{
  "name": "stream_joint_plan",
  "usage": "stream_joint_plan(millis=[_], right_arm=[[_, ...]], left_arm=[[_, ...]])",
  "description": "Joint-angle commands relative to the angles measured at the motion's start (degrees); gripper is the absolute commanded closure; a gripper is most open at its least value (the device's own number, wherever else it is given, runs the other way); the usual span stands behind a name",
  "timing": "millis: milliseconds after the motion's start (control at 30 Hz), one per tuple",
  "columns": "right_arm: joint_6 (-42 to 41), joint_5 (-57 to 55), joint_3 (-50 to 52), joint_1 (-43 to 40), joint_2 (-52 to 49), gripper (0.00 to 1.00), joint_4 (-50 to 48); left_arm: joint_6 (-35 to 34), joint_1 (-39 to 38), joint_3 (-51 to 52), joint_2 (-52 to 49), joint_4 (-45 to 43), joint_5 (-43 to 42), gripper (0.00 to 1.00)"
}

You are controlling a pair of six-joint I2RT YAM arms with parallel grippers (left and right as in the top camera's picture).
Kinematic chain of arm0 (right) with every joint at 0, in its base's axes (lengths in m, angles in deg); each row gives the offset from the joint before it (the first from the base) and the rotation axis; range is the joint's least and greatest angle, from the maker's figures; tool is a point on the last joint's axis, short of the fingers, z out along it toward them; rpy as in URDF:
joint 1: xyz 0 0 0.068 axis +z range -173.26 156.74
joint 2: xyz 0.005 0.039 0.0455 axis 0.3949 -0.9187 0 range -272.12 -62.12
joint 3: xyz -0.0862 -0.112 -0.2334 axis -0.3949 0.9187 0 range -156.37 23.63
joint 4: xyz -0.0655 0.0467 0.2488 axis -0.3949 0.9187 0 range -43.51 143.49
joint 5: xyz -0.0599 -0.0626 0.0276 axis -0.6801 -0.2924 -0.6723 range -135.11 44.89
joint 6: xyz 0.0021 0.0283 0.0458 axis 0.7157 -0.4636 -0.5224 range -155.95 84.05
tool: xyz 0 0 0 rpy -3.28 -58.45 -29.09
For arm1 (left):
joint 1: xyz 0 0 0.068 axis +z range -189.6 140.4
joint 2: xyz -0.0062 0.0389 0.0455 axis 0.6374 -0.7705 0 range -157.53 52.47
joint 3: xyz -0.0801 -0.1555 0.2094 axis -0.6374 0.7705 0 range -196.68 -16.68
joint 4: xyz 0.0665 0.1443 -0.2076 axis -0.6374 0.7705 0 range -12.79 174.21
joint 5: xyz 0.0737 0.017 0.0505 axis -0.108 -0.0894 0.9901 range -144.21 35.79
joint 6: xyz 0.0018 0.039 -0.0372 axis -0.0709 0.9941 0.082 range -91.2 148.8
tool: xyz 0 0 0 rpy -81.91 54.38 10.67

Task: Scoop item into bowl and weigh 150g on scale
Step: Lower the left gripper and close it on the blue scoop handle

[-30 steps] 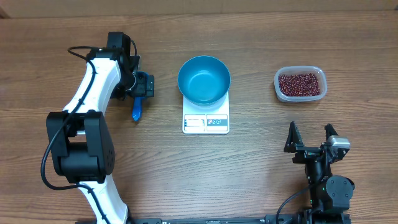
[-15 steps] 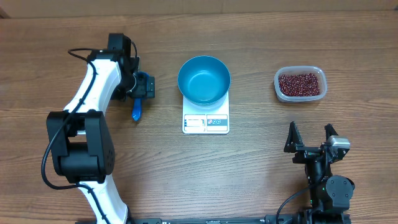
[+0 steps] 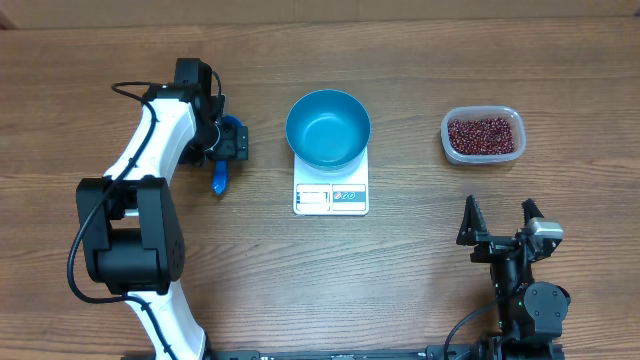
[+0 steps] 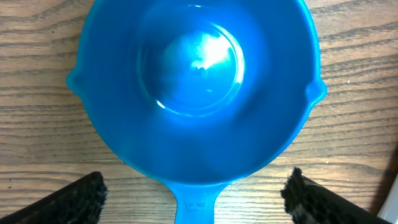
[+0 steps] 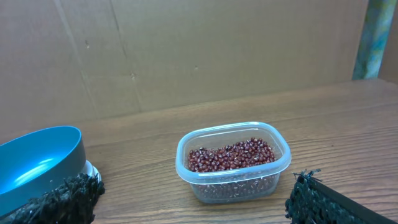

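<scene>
On the desk (image 3: pixel 420 290), the blue bowl (image 3: pixel 328 128) stands on the white scale (image 3: pixel 331 198), whose display edge faces the robot. The beans (image 3: pixel 484 135) lie in a clear tub (image 3: pixel 444 135) at the right. The scoop (image 3: pixel 219 180) lies lengthwise, its handle pointing to the robot, below the left end effector (image 4: pixel 194 198), whose fingers are apart. The right end effector (image 3: pixel 498 222) is also wide apart.

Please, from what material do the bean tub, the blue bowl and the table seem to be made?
The tub is probably clear plastic, slightly frosted; the beans show through its wall. The blue bowl is likely plastic, smooth and semi-glossy with soft highlights, though coated metal cannot be excluded. The table looks like wood or wood-look laminate, matt, with visible grain.
</scene>
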Motion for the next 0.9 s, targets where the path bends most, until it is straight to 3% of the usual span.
stream_joint_plan(millis=[0,133,867], right_arm=[[0.24,0.13,0.61,-0.15,0.61,0.0,-0.31],[0.24,0.13,0.61,-0.15,0.61,0.0,-0.33],[0.24,0.13,0.61,-0.15,0.61,0.0,-0.33]], left_arm=[[-0.39,-0.22,0.68,-0.72,-0.11,0.52,0.11],[-0.39,-0.22,0.68,-0.72,0.07,0.5,0.23],[-0.39,-0.52,0.85,-0.72,0.5,0.11,0.35]])
